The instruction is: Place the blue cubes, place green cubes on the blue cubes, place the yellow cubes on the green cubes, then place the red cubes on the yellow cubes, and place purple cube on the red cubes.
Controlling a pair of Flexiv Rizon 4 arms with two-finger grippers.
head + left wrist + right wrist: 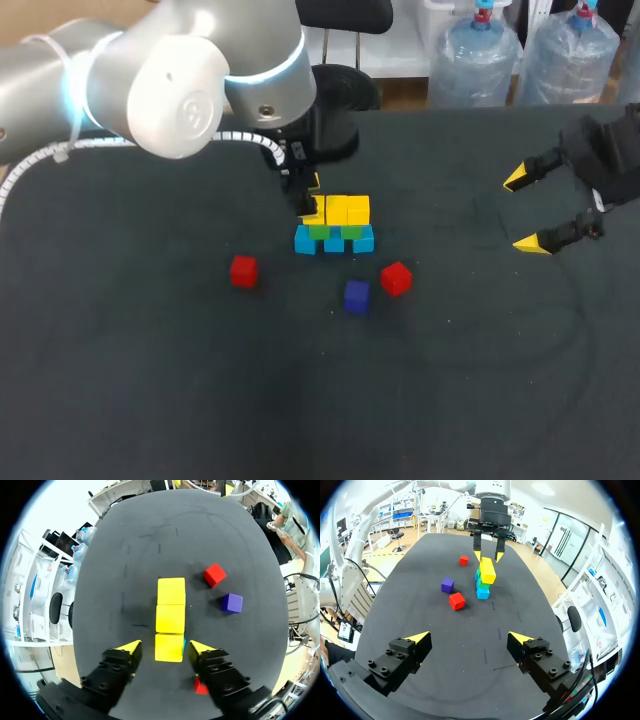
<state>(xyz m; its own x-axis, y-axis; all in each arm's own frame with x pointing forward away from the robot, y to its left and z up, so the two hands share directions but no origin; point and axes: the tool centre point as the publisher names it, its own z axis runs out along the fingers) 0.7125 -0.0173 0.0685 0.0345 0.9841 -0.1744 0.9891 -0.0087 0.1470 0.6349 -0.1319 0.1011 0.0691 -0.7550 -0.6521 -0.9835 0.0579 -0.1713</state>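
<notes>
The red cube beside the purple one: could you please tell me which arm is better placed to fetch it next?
Probably the right. The right gripper is open and empty, and the red cube lies on its side of the stack, while the left gripper straddles the end yellow cube.

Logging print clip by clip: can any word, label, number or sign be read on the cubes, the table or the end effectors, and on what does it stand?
No text can be read.
The yellow cubes, red cube and purple cube: plain faces.
The table: faint lines only, no letters.
The left end effector and right end effector: no legible label.
</notes>
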